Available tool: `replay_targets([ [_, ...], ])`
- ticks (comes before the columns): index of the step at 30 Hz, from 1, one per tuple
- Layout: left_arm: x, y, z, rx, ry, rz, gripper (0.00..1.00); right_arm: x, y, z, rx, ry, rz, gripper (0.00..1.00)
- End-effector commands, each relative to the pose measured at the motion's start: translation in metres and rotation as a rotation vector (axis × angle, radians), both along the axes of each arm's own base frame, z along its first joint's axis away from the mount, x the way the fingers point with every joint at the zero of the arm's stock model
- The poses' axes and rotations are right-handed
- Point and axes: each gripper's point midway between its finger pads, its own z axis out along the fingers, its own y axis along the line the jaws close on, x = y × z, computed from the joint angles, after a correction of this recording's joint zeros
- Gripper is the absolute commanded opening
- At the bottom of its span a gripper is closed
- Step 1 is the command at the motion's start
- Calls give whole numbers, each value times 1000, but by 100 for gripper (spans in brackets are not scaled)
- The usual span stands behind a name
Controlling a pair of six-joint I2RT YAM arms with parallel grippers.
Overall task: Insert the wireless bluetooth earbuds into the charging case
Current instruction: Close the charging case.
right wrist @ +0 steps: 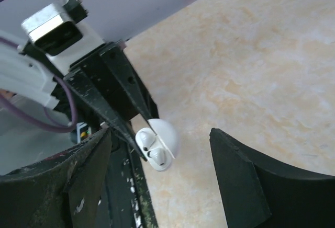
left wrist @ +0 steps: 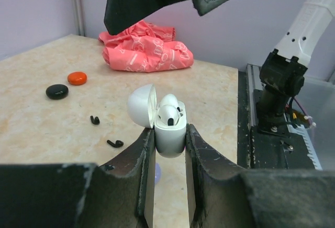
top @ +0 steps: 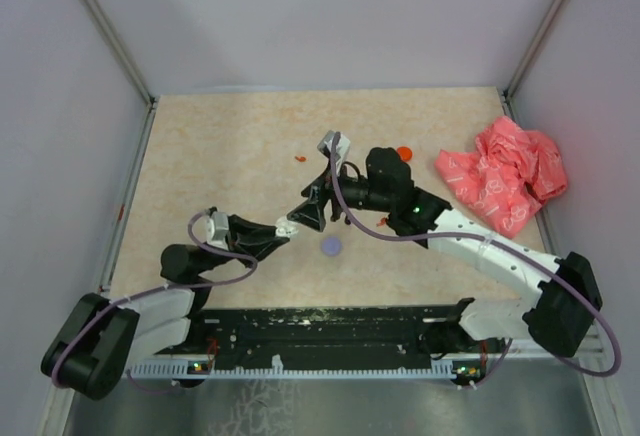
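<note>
Charging case (left wrist: 170,136) is standing upright with its lid swung open, held off the table (left wrist: 42,128) near the front edge. The left pincer (left wrist: 170,134) is pinching it by both sides, jaws pressed tight on the body. 2 white earbuds are sitting in the slots, stem down.

Directly above, the right pincer (right wrist: 159,132) is hovering with its jaws spread wide, holding nothing and touching nothing, the case showing in the gap below them.

Judging by this, the step in hand is seating an earbud, and both look placed. Others are lying loose: 2 black earbuds (left wrist: 115,143) just beside the case in the left wrist view, and a red earbud (top: 299,157) farther back on the table.

The next move is likely calling for the right pincer to drop to 1 of them, take a fine pinch on a tiny, slippery piece and line its stem up with the free slot, while the left one is holding the case steady.
</note>
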Motion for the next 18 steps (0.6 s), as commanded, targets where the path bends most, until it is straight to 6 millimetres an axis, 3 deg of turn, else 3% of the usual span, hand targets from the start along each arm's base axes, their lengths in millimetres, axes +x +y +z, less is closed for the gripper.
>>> replay_targets([
  [1,-12,-4,15,-11,-76,-81,0,-24,13,19,73,57,193,76],
  [9,-17,-6,26,-52,-117,-119,0,-23,26,-15,9,162,249,78],
  [18,-15,-5,26,-58,-111,-110,0,-40,24,-19,19,193,365,74],
])
